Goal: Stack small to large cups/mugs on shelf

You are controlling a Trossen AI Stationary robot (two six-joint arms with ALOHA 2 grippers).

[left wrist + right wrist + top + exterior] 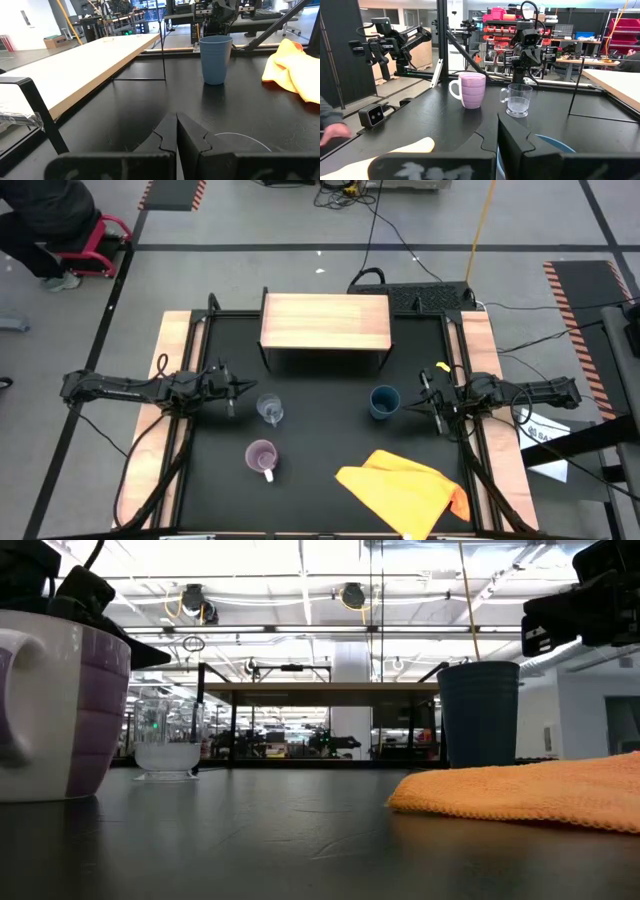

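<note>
Reaching inward, the left end effector (pixel 232 392) and right end effector (pixel 428 402) hover with fingers pressed together.

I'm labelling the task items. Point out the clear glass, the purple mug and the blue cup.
clear glass (pixel 270 411): high view, on its rim, seen from above.
purple mug (pixel 472 90): right wrist view, on the side wall of its body.
blue cup (pixel 215 59): left wrist view, on the middle of its side wall.

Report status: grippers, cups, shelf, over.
Left gripper shut beside clear glass. Right gripper shut by blue cup. Purple mug on table; shelf bare. Yellow cloth nearby.
</note>
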